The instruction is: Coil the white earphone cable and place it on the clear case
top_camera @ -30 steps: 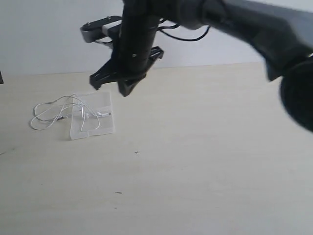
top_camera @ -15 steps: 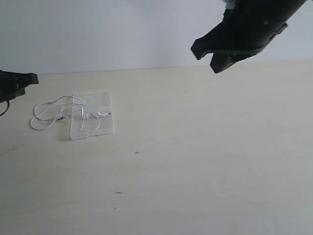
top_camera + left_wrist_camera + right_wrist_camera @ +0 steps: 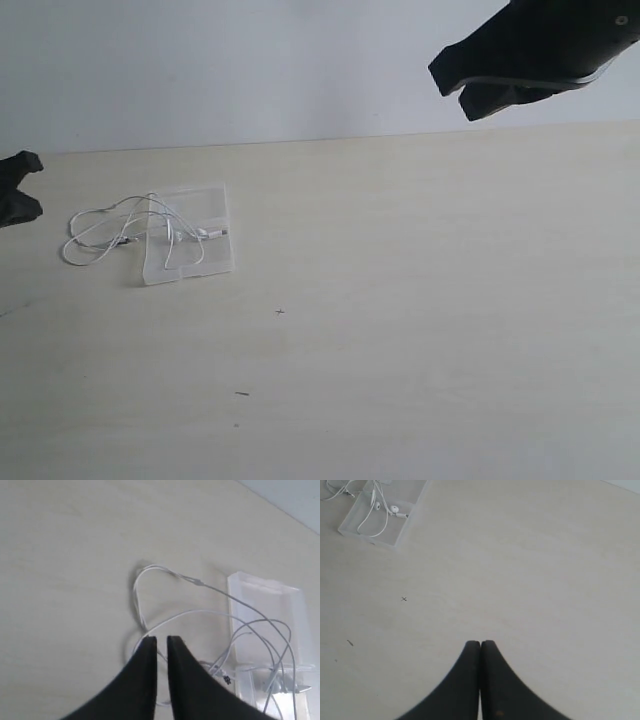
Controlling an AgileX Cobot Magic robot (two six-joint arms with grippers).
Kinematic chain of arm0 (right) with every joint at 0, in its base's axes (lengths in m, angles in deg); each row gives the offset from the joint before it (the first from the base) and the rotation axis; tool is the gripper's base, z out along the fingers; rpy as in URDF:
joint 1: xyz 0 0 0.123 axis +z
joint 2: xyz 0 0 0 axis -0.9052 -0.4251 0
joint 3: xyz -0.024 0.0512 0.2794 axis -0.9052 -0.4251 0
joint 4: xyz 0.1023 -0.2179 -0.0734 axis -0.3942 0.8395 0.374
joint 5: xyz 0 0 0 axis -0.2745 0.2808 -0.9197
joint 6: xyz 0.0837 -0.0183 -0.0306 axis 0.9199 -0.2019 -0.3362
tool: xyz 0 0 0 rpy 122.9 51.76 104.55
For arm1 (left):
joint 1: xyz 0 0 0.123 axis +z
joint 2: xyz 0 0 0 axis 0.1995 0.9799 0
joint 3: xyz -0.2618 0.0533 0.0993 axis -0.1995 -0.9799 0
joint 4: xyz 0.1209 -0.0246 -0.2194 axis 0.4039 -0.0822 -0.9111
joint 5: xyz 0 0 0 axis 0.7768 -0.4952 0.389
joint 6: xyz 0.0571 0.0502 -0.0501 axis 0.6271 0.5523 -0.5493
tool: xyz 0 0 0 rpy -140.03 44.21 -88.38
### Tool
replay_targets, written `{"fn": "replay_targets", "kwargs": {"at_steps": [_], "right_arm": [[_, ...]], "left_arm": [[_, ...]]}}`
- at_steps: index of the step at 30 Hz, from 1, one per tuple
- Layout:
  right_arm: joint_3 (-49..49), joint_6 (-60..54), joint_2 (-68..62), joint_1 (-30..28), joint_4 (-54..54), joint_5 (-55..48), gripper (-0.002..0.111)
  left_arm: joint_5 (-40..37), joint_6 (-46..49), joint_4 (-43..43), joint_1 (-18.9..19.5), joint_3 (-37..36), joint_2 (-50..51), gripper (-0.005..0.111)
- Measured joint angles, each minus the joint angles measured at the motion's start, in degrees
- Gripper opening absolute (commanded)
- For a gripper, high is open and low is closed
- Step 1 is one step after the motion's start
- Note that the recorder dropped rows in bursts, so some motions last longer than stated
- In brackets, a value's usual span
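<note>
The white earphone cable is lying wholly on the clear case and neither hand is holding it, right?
Not wholly. The exterior view shows only part of the white earphone cable on the clear case; its loops spill onto the table. Neither the left hand nor the right hand holds it.

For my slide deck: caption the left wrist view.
Left end effector, slightly open, hovers by the cable, which lies partly on the case.
</note>
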Motion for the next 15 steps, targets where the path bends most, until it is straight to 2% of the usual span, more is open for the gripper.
{"fn": "replay_targets", "kwargs": {"at_steps": [3, 5, 12, 15], "right_arm": [[-0.03, 0.21, 0.00, 0.00, -0.11, 0.00, 0.000], [-0.03, 0.47, 0.00, 0.00, -0.11, 0.00, 0.000], [-0.07, 0.85, 0.00, 0.00, -0.11, 0.00, 0.000], [-0.07, 0.85, 0.00, 0.00, -0.11, 0.00, 0.000]], "left_arm": [[2.82, -2.72, 2.75, 1.55, 1.25, 1.34, 0.048], [3.99, -3.34, 3.38, 1.51, 1.86, 2.37, 0.054], [5.29, -3.81, 3.95, -0.67, 3.45, 4.99, 0.054], [4.01, -3.71, 4.17, -1.74, 3.55, 5.22, 0.048]]}}
